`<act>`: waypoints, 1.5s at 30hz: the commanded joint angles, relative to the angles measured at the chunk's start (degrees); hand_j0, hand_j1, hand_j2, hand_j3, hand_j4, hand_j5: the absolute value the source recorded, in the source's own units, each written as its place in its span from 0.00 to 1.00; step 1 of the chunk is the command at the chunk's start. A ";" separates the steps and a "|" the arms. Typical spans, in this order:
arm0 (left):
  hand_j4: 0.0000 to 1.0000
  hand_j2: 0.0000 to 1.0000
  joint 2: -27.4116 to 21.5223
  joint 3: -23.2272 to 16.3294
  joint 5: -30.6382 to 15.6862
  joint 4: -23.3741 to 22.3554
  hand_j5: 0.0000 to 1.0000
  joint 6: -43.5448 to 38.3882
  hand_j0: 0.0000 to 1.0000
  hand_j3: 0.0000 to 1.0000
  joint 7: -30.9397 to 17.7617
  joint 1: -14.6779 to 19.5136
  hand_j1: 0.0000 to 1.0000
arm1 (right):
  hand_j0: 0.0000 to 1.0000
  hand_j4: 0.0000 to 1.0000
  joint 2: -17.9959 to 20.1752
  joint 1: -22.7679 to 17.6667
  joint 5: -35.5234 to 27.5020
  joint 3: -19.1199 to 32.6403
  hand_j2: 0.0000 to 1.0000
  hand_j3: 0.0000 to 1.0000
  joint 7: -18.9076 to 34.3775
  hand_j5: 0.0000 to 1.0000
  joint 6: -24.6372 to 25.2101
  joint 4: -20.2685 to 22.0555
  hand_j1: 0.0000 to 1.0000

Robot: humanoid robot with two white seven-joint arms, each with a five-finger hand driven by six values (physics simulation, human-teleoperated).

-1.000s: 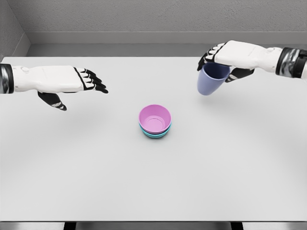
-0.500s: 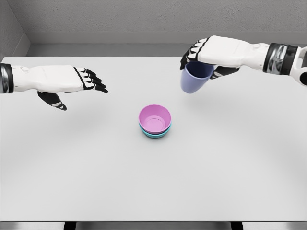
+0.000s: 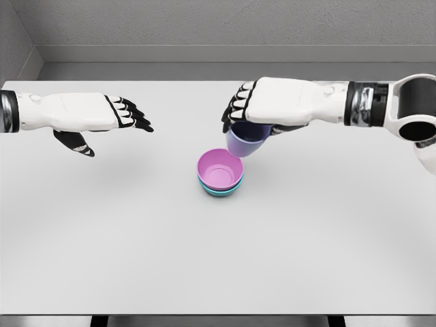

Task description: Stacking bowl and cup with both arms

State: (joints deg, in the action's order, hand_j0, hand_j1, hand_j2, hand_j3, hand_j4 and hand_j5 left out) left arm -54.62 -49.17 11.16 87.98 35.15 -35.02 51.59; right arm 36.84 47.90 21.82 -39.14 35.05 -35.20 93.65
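The right robot hand (image 3: 255, 116) grips the purple cup (image 3: 245, 139) at 1 o'clock of the pink bowl (image 3: 220, 168), likely needing lowering inside next.

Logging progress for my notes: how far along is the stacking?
Done: the pink bowl already sits nested in the teal bowl. In hand: the right hand holds the purple cup just above and beside the pink bowl's rim. Left: lowering it in and letting go. The left hand hovers open, away.
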 commanded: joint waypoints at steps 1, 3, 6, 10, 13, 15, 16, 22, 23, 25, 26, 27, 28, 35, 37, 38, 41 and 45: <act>1.00 1.00 -0.05 0.04 -0.26 -0.01 1.00 -0.15 1.00 1.00 0.02 0.00 1.00 | 0.70 0.70 -0.37 0.00 -0.29 -1.29 0.70 0.70 -0.05 0.70 0.20 1.19 0.70; 1.00 1.00 -0.05 0.04 -0.34 -0.01 1.00 -0.15 1.00 1.00 0.02 0.00 1.00 | 0.70 0.70 -0.45 0.09 -0.29 -2.17 0.70 0.70 -0.05 0.70 0.20 1.27 0.70; 1.00 1.00 -0.05 0.04 -0.34 -0.01 1.00 -0.15 1.00 1.00 0.02 0.00 1.00 | 0.70 0.70 -0.81 0.18 -0.28 -2.26 0.70 0.70 -0.05 0.70 0.20 2.41 0.70; 1.00 1.00 -0.05 0.04 -0.34 -0.01 1.00 -0.15 1.00 1.00 0.02 0.00 1.00 | 0.70 0.70 -1.16 0.18 -0.20 -3.84 0.70 0.70 -0.05 0.70 0.20 2.59 0.70; 1.00 1.00 -0.05 0.04 -0.34 -0.01 1.00 -0.15 1.00 1.00 0.02 0.00 1.00 | 0.70 0.70 -1.25 0.18 -0.20 -3.84 0.70 0.70 -0.05 0.70 0.20 2.59 0.70; 1.00 1.00 -0.05 0.04 -0.34 -0.01 1.00 -0.15 1.00 1.00 0.02 0.00 1.00 | 0.70 0.70 -1.16 0.18 -0.20 -3.84 0.70 0.70 -0.05 0.70 0.20 2.59 0.70; 1.00 1.00 -0.05 0.04 -0.34 -0.01 1.00 -0.15 1.00 1.00 0.02 0.00 1.00 | 0.70 0.70 -1.25 0.18 -0.20 -3.84 0.70 0.70 -0.05 0.70 0.20 2.59 0.70; 1.00 1.00 -0.05 0.04 -0.34 -0.01 1.00 -0.15 1.00 1.00 0.02 0.00 1.00 | 0.70 0.70 -1.25 0.18 -0.20 -4.28 0.70 0.70 -0.05 0.70 0.20 2.42 0.70; 1.00 1.00 -0.05 0.13 -0.34 -0.01 1.00 -0.15 1.00 1.00 0.02 0.00 1.00 | 0.70 0.70 -1.25 0.18 -0.20 -4.37 0.70 0.70 -0.05 0.70 0.20 2.42 0.70; 1.00 1.00 -0.05 0.04 -0.26 -0.01 1.00 -0.15 1.00 1.00 0.02 -0.09 1.00 | 0.70 0.70 -1.51 0.18 -0.20 -4.37 0.70 0.70 -0.05 0.70 0.20 2.42 0.70; 1.00 1.00 -0.05 0.04 -0.34 -0.01 1.00 -0.15 1.00 1.00 0.02 -0.09 1.00 | 0.70 0.70 -1.68 0.18 -0.20 -4.37 0.70 0.70 -0.05 0.70 0.20 2.42 0.70; 1.00 1.00 -0.05 0.13 -0.26 -0.01 1.00 -0.15 1.00 1.00 0.02 -0.09 1.00 | 0.70 0.70 -1.69 0.09 -0.28 -4.45 0.70 0.70 -0.05 0.70 0.20 2.33 0.70; 1.00 1.00 -0.05 0.04 -0.34 -0.01 1.00 -0.15 1.00 1.00 0.02 -0.09 1.00 | 0.70 0.70 -1.69 0.17 -0.20 -5.07 0.70 0.70 -0.05 0.70 0.20 2.24 0.70; 1.00 1.00 -0.13 0.13 -0.34 -0.01 1.00 -0.15 1.00 1.00 0.02 -0.35 1.00 | 0.70 0.70 -2.04 0.09 -0.02 -5.60 0.70 0.70 -0.05 0.70 0.20 1.63 0.70; 1.00 1.00 -0.13 0.13 -0.34 -0.01 1.00 -0.15 1.00 1.00 0.02 -0.35 1.00 | 0.70 0.70 -2.04 -0.09 0.07 -5.60 0.70 0.70 -0.05 0.70 0.20 1.63 0.70; 1.00 1.00 -0.13 0.13 -0.34 -0.01 1.00 -0.15 1.00 1.00 0.02 -0.35 1.00 | 0.70 0.70 -2.04 -0.09 0.07 -5.60 0.70 0.70 -0.05 0.70 0.20 1.63 0.70; 1.00 1.00 -0.13 0.13 -0.34 -0.01 1.00 -0.15 1.00 1.00 0.02 -0.35 1.00 | 0.70 0.70 -2.04 -0.18 0.15 -5.60 0.70 0.70 -0.05 0.70 0.20 1.54 0.70; 1.00 1.00 -0.13 0.13 -0.34 -0.01 1.00 -0.15 1.00 1.00 0.02 -0.35 1.00 | 0.70 0.70 -2.04 -0.18 0.24 -5.60 0.70 0.70 -0.05 0.70 0.20 1.54 0.70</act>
State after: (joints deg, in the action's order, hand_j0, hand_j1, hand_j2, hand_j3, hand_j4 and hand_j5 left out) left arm -54.71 -49.09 11.10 87.98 35.15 -35.03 51.24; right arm 34.77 47.81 22.31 -44.76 35.03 -35.18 95.19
